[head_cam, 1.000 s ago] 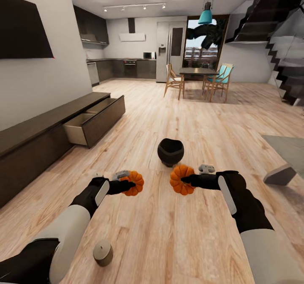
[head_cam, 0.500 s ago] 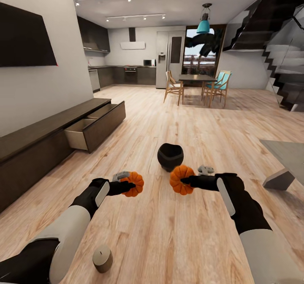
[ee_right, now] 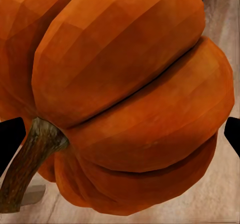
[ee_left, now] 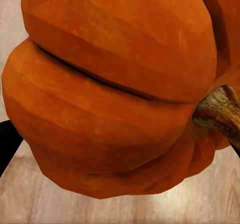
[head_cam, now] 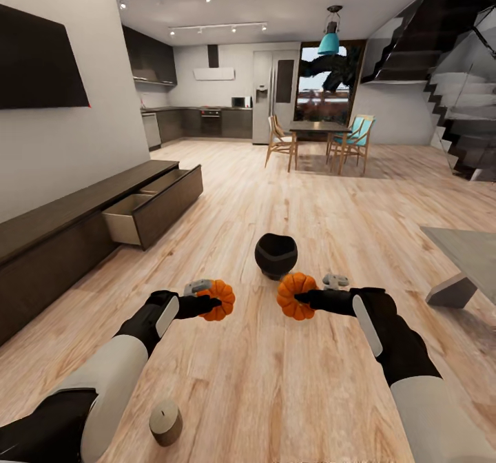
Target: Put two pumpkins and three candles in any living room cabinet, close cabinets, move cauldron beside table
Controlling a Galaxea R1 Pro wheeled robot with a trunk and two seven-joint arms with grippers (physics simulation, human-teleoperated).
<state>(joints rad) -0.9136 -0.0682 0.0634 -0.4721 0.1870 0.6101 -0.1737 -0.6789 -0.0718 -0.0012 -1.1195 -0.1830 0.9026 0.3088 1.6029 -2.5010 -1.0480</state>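
Your view still takes in the cabinet [head_cam: 83, 225]'s open drawer [head_cam: 148, 208], left end effector [head_cam: 215, 302] and right end effector [head_cam: 301, 297] each still pinching a pumpkin, so stowing looks next

Head view: high, facing forward and down across the floor [head_cam: 275, 380]. Wrist views: pressed close against a pumpkin [ee_left: 115, 94] each, sharing both pumpkins and floor with the head view.

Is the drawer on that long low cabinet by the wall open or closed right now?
Open. One drawer of the cabinet is pulled out toward the room, its pale interior showing.
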